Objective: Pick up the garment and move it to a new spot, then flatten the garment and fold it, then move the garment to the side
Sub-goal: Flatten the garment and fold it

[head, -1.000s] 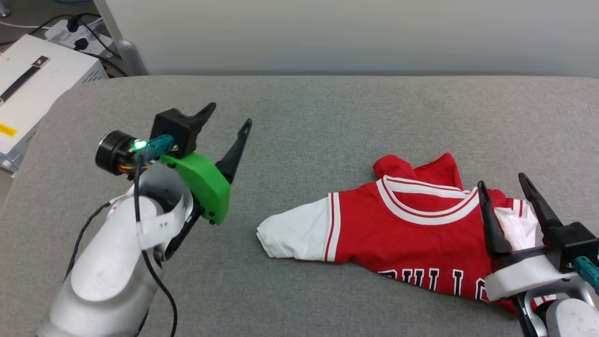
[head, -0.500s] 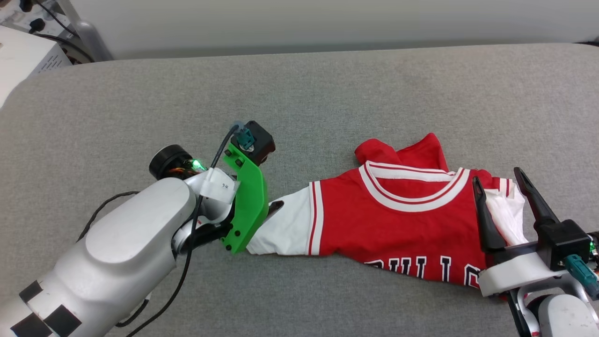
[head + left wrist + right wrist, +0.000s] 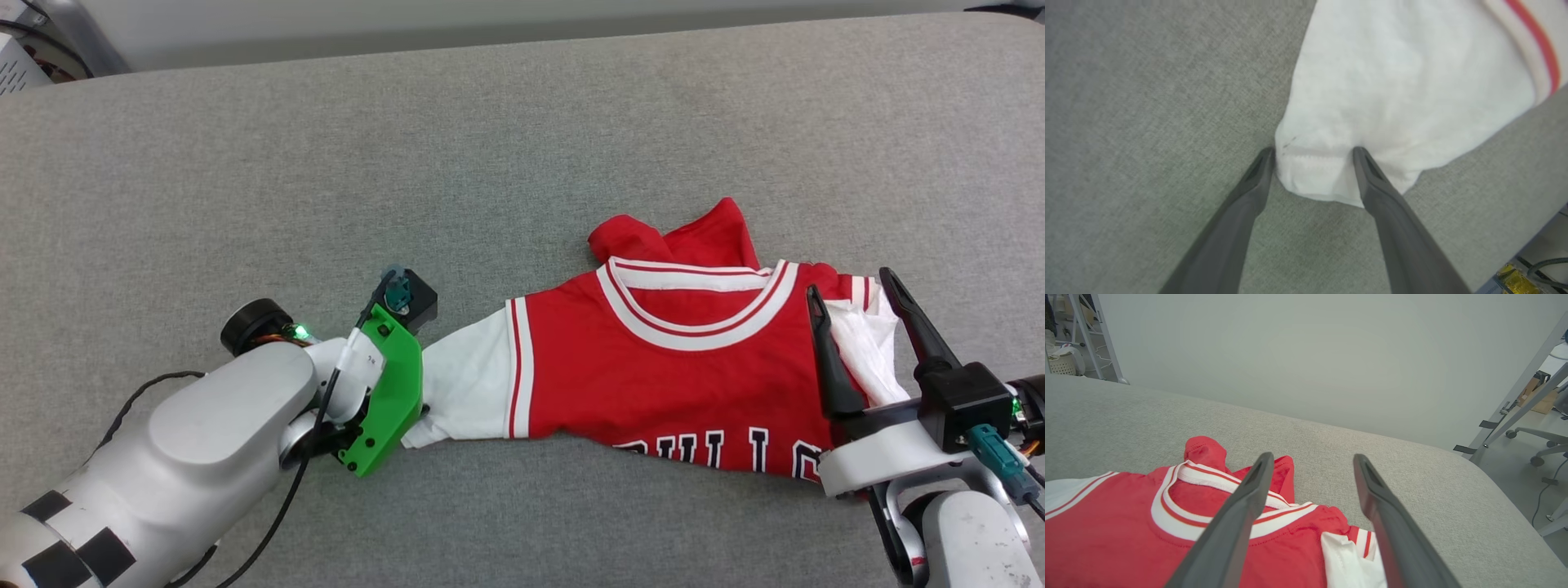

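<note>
The garment [image 3: 669,367], a red jersey with white sleeves and black lettering, lies rumpled on the grey table, its left sleeve [image 3: 461,384] stretched out. My left gripper [image 3: 1313,153] points down at that sleeve [image 3: 1392,81]. It is open, its fingertips [image 3: 1267,157] straddling the hem at the sleeve's end, one at the cloth's edge and one on it. In the head view the green wrist mount [image 3: 390,400] hides those fingers. My right gripper [image 3: 849,283] is open above the garment's right shoulder [image 3: 1126,522], nothing between its fingers [image 3: 1249,498].
The grey padded table [image 3: 326,163] stretches wide to the left and behind the garment. A pale wall runs along its far edge. A white device [image 3: 12,69] sits past the far left corner. Off the table's right edge stand metal frame legs [image 3: 1515,404] and a chair base [image 3: 1543,445].
The head camera has tilted down. My left arm has swung right and down from a raised pose to the end of the white sleeve. The right gripper has stayed over the right shoulder.
</note>
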Available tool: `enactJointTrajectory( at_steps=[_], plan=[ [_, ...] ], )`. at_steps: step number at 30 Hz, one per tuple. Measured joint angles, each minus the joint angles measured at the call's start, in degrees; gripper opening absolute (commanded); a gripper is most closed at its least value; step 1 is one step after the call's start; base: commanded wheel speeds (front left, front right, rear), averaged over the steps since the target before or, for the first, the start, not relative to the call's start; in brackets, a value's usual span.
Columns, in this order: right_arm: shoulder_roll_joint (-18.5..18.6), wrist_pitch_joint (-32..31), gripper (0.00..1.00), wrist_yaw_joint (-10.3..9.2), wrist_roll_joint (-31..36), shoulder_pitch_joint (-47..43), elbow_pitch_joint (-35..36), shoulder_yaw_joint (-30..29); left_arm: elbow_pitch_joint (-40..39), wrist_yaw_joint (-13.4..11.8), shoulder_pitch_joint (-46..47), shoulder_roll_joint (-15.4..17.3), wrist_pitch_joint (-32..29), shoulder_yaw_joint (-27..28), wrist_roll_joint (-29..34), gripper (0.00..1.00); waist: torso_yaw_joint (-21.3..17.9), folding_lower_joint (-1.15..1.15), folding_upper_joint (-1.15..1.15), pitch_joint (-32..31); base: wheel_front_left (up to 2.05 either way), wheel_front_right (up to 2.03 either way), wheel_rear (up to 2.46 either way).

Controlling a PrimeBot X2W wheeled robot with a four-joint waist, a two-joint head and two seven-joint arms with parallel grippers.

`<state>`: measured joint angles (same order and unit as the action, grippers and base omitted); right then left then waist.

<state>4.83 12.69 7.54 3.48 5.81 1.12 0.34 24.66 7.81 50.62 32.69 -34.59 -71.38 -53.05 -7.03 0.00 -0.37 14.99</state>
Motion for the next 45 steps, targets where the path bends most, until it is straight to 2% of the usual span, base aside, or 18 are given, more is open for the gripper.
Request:
enactJointTrajectory(
  at_steps=[1, 2, 3, 8, 17, 27, 32, 33, 34, 38, 41, 45],
  plan=[
    [0.0, 0.0, 1.0, 0.0, 0.1, 0.1, 0.0, -0.1, 0.2, 0.0, 0.1, 0.0, 0.4, -0.1, 0.0, 1.0, -0.1, 0.0, 0.0, 0.1, 0.0, 0.0, 0.0],
    [0.0, 0.1, 1.0, 0.0, 0.2, 0.2, 0.0, -0.2, 0.3, 0.0, 0.2, 0.0, 0.7, -0.3, 0.0, 0.75, -0.2, 0.0, 0.0, 0.3, 0.0, 0.0, 0.0],
    [0.0, 0.2, 1.0, 0.0, 0.3, 0.2, 0.0, -0.4, 0.3, 0.0, 0.4, 0.0, 1.6, -0.4, -0.1, 0.0, -0.3, 0.0, 0.0, 0.3, 0.0, 0.0, 0.0],
    [-0.3, 0.7, 1.0, 0.0, 0.4, 0.2, 0.9, -2.0, 2.3, 0.0, 3.3, -0.2, 8.2, -0.6, -1.9, 0.0, -0.2, 0.0, 0.0, 0.2, 0.0, 0.0, 0.0],
    [-0.4, 1.2, 1.0, 0.0, 1.7, 0.5, 2.1, -3.9, 10.8, -0.1, 12.4, -0.1, 21.6, 4.3, -2.0, 0.0, -2.2, 0.0, 0.0, 1.2, 0.0, 0.0, 0.0],
    [-0.8, 1.7, 1.0, 0.0, 3.2, 1.4, 2.2, -4.9, 26.8, -0.1, 12.9, -1.2, 26.5, 4.0, -1.4, 0.0, -5.2, 0.0, 0.0, 4.2, 0.0, 0.0, 0.0],
    [-0.9, 1.7, 1.0, 0.0, 3.3, 1.5, 1.8, -4.7, 30.2, -0.1, 10.5, -2.2, 28.3, 3.3, -3.0, 0.0, -6.1, 0.0, 0.0, 5.2, 0.0, 0.0, 0.0],
    [-0.9, 1.7, 1.0, 0.0, 3.4, 1.5, 1.8, -4.9, 30.4, -0.1, 10.5, -2.3, 29.0, 3.2, -3.0, 0.34, -6.0, 0.0, 0.0, 5.2, 0.0, 0.0, 0.0],
    [-0.9, 1.7, 1.0, 0.0, 3.4, 1.6, 1.8, -5.0, 30.7, -0.1, 10.5, -2.5, 30.2, 3.0, -3.0, 1.0, -5.9, 0.0, 0.0, 5.2, 0.0, 0.0, 0.0],
    [-0.7, 1.5, 1.0, 0.0, 2.9, 1.9, 2.1, -4.4, 31.0, -0.1, 10.1, -3.0, 36.4, 2.4, -2.7, 1.0, -5.4, 0.0, 0.0, 4.1, 0.0, 0.0, 0.0],
    [1.3, -0.3, 1.0, 0.0, 1.4, 2.0, 3.8, -3.8, 31.4, -0.3, 9.4, -3.2, 44.8, 3.0, -1.9, 1.0, -4.8, 0.0, 0.0, 2.3, 0.0, 0.0, 0.0],
    [6.9, -5.5, 1.0, 0.0, -1.8, 2.1, 7.7, -1.9, 29.2, -4.0, 8.0, -3.0, 49.2, 7.0, -1.8, 1.0, -3.7, 0.0, 0.0, -0.4, 0.0, 0.0, 0.0]
  ],
)
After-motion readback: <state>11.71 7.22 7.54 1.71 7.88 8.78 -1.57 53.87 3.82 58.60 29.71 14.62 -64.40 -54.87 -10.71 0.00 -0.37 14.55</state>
